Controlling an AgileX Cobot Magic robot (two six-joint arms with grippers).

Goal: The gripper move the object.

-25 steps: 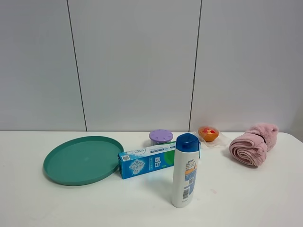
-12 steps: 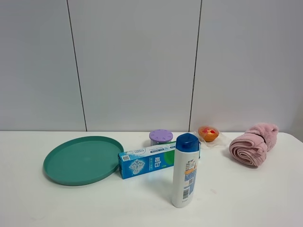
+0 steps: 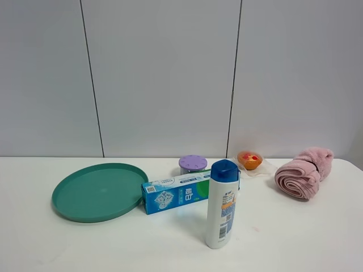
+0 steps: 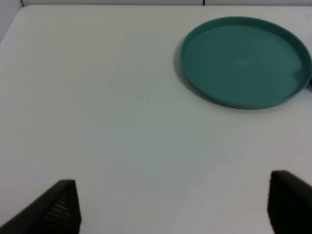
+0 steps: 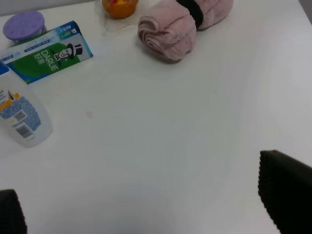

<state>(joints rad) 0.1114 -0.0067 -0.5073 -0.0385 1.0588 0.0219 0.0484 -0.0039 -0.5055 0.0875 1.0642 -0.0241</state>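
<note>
The small round jar with the lavender lid (image 3: 193,164) stands at the back of the white table, behind the blue toothpaste box (image 3: 184,192); it also shows in the right wrist view (image 5: 24,26). Neither arm shows in the high view. My left gripper (image 4: 173,207) is open, its two black fingertips (image 4: 56,209) wide apart over bare table, short of the green plate (image 4: 246,61). My right gripper (image 5: 146,204) is open, one fingertip (image 5: 285,187) at each lower corner, well away from the jar.
A green round plate (image 3: 99,191) lies at the left. A white bottle with a blue cap (image 3: 222,204) stands in front of the box. An orange item in clear wrap (image 3: 249,160) and a rolled pink towel (image 3: 303,173) lie at the back right.
</note>
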